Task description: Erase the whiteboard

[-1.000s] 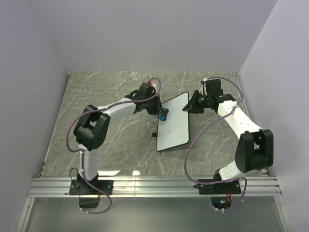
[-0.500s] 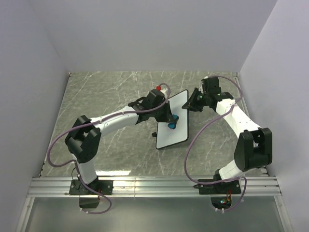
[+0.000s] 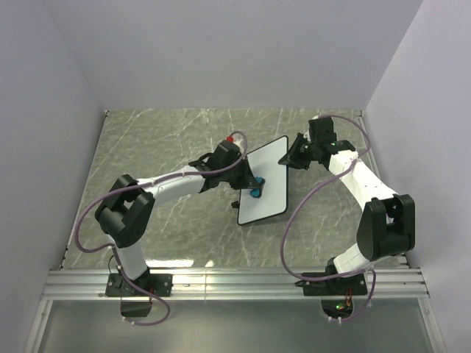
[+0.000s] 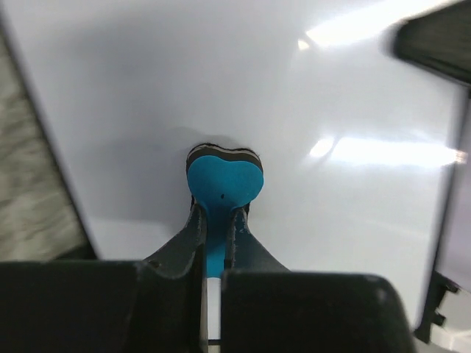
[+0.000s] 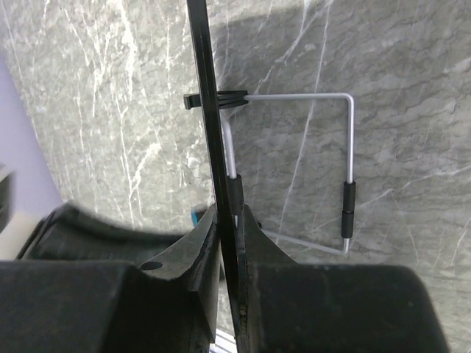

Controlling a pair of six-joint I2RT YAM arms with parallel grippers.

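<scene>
1. Worktop (image 3: pixel 162 147): grey marbled slab across the middle of the top view. The whiteboard (image 3: pixel 272 200) sits right of centre, between the two arms.
2. Whiteboard: its long axis runs from lower centre up toward the upper right of the top view. The left wrist view shows only clean white (image 4: pixel 221 81) around the eraser. Marks elsewhere are too faint to tell.
3. Right gripper (image 3: pixel 291 159): at the board's upper-right end. Its own camera sees the rim (image 5: pixel 208 95) edge-on, with the jaws (image 5: pixel 228 220) pinching it. The wire stand (image 5: pixel 349 147) is behind the board. This arm looks to be bracing, not wiping.
4. Left gripper (image 3: pixel 252 187): over the board's left-centre. Its jaws (image 4: pixel 218 220) are pinched on the tab of the blue eraser (image 4: pixel 222 180), whose pad sits against the board face.
5. Key relation: the board is directly under the left jaws, and the rest of its face extends both ways along the long axis. The left arm is the one on the surface, so the next strokes likely run along that axis. Hard cross-axis pushes could lever the board in the right grip.
</scene>
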